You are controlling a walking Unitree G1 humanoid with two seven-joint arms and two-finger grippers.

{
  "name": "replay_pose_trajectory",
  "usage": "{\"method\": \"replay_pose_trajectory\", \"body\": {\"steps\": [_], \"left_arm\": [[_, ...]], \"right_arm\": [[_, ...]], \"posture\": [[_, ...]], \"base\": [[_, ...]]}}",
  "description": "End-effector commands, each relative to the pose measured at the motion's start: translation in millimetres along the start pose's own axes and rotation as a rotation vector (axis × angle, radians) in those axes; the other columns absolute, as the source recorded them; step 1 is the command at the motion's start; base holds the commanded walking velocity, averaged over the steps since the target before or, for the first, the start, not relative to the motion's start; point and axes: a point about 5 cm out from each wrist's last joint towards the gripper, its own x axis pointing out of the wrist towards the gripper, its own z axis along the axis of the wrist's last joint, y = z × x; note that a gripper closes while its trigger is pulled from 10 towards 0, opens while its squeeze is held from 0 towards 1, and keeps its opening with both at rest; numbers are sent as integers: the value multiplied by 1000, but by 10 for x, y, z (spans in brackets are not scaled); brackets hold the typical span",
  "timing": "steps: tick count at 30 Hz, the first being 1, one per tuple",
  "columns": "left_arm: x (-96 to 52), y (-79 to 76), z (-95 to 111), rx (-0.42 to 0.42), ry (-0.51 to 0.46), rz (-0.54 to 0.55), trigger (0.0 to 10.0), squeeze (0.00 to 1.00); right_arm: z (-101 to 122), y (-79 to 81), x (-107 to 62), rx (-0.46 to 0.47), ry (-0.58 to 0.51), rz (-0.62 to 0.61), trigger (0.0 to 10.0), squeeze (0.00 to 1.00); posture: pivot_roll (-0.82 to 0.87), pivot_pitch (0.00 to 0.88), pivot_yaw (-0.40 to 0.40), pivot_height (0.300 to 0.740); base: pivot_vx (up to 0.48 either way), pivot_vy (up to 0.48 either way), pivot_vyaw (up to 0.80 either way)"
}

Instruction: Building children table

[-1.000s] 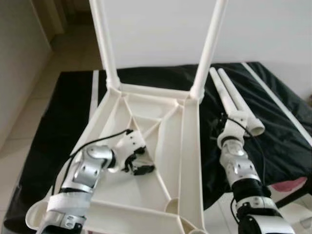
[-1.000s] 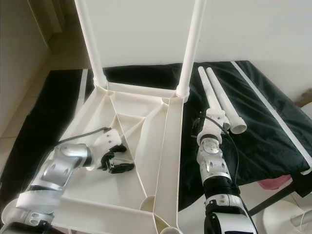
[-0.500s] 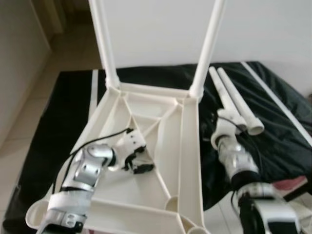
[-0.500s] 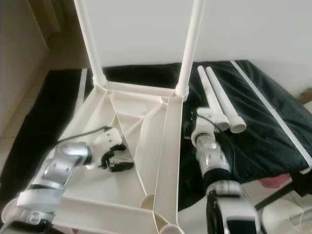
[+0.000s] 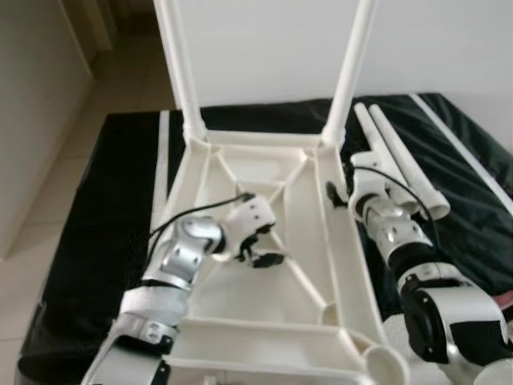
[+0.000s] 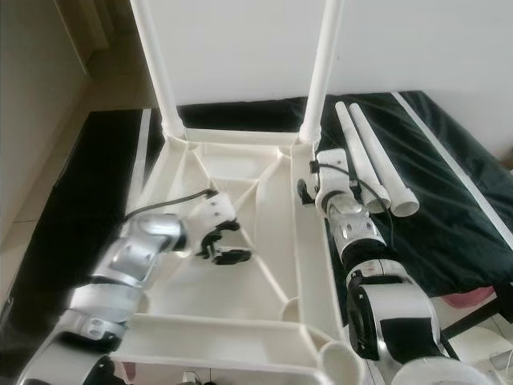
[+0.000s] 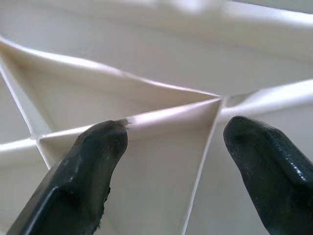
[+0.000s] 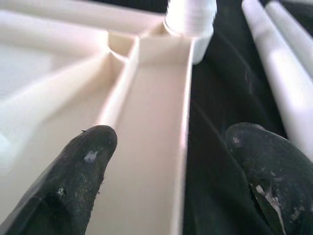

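Item: children's tabletop (image 5: 264,337), white plastic, lying upside down on a black mat (image 5: 104,241), ribbed underside facing up.
Fitted legs: two white legs (image 5: 178,64) stand upright in the tabletop's far corner sockets. Near corner socket (image 5: 385,365) open, no leg in it.
Loose legs: two white tubes (image 5: 397,156) lie side by side on the mat, just beside the tabletop's right edge.
Left gripper (image 5: 263,245): over the middle of the tabletop's underside; fingers (image 7: 88,171) spread apart, released, one tip touching a diagonal rib (image 7: 171,115).
Right gripper (image 8: 171,161): at the tabletop's right rim (image 8: 183,147) near the far right leg; fingers spread, straddling the rim, grasping nothing.
Surroundings: white wall (image 5: 264,40) beyond the tabletop; pale tiled floor (image 5: 48,200) left of the mat.
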Motion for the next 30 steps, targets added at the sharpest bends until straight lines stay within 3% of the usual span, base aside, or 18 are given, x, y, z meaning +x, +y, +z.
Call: {"method": "replay_pose_trajectory", "body": {"steps": [1, 7, 16, 19, 21, 22, 30], "left_arm": [[-11, 188, 59, 31, -9, 373, 10000, 0], [-15, 200, 23, 33, 1, 373, 10000, 0], [-15, 220, 9, 37, 5, 378, 10000, 0], [-28, 217, -5, 41, 0, 384, 10000, 0], [-40, 211, -21, 38, -1, 383, 10000, 0], [-67, 197, -60, 38, 1, 382, 10000, 0], [-121, 181, -152, 29, 18, 387, 10000, 0]], "right_arm": [[-27, 14, 2, -16, -1, 7, 10000, 0], [20, 8, 6, 11, -60, -8, 10000, 0], [-149, 84, -30, 58, -45, -22, 10000, 0], [-114, -69, -77, 26, -131, -202, 10000, 0], [-145, -146, -98, 33, -126, -271, 10000, 0], [-234, -286, -146, 35, -97, -381, 10000, 0], [-460, -418, -245, 65, -28, -440, 10000, 0]], "posture": [[9, 0, 15, 740], [9, 0, 15, 740], [3, 0, 15, 740], [3, 0, 14, 740], [4, 0, 10, 740], [5, 0, 9, 740], [5, 0, 1, 740]], "base": [[0, 0, 0], [0, 0, 0], [0, 0, 0], [0, 0, 0], [0, 0, 0], [0, 0, 0], [0, 0, 0]]}}
